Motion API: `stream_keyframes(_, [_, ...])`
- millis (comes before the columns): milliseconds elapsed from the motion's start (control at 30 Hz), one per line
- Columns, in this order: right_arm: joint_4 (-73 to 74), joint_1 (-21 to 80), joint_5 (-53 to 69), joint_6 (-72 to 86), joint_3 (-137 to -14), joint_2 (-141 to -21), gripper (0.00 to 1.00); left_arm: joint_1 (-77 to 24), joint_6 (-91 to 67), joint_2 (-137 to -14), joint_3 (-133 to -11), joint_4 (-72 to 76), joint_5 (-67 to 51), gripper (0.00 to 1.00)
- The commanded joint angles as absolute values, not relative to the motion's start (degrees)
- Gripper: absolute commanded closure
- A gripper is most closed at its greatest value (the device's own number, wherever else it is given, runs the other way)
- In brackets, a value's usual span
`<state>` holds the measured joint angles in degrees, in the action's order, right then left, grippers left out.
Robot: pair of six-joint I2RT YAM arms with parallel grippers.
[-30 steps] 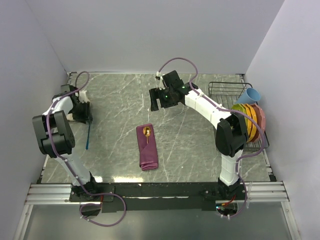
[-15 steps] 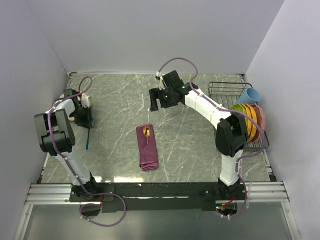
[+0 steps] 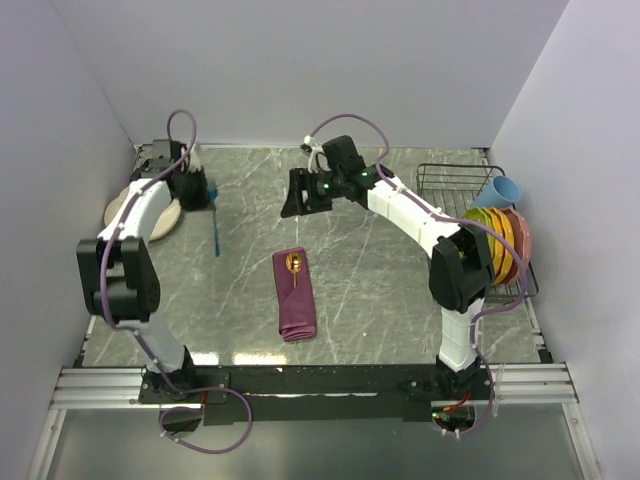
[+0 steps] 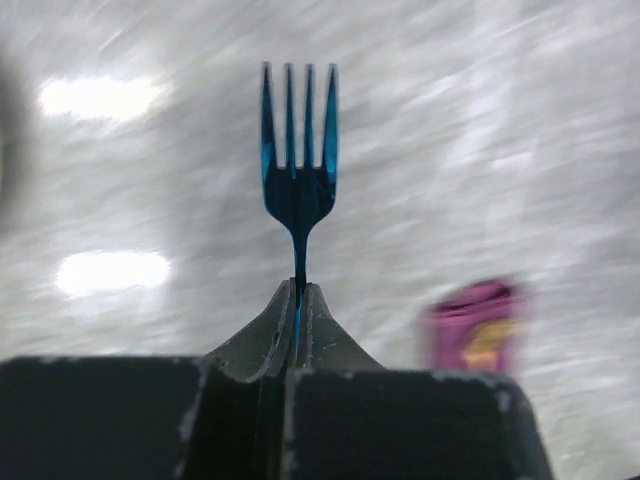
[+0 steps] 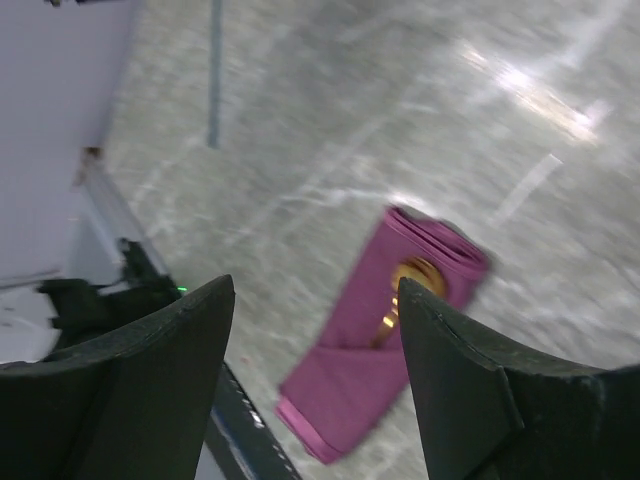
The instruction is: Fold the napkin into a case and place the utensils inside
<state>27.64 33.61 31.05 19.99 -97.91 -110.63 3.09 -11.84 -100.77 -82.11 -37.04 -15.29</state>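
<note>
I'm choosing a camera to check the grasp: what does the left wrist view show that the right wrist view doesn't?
Only the left wrist view shows the left gripper shut on the blue fork at its handle, with the tines in full view. Only the right wrist view shows the right gripper, open and empty. Both show the maroon case holding the gold spoon on the marble table, though it is blurred in the left wrist view.

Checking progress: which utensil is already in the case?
The gold spoon, tucked in the maroon case. The blue fork is clamped in the left gripper.
</note>
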Motion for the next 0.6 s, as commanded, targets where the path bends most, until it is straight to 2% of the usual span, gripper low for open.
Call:
stream_keyframes(0, [19.87, 37.17, 38.4, 26.01, -103.7, -113.81, 0.27, -3.32, -27.85, -91.87, -82.46, -31.13, -13.89, 0.99])
stream_keyframes(300, [17.84, 41.66, 37.62, 28.56, -104.15, -115.49, 0.31, -9.66, -38.32, -85.17, -76.73, -23.91, -12.22, 0.99])
stream_keyframes(367, [17.58, 41.66, 37.53, 28.56, -104.06, -115.66, 0.36, -10.19, -39.11, -84.64, -76.2, -23.91, -13.0, 0.99])
stream_keyframes(433, [17.4, 41.75, 37.09, 28.3, -104.5, -116.19, 0.45, -10.9, -39.9, -84.03, -75.68, -23.99, -13.62, 0.99])
stream_keyframes(567, [18.81, 41.84, 35.95, 27.43, -106.08, -117.95, 0.47, -12.13, -40.25, -83.23, -76.2, -24.43, -13.97, 0.99])
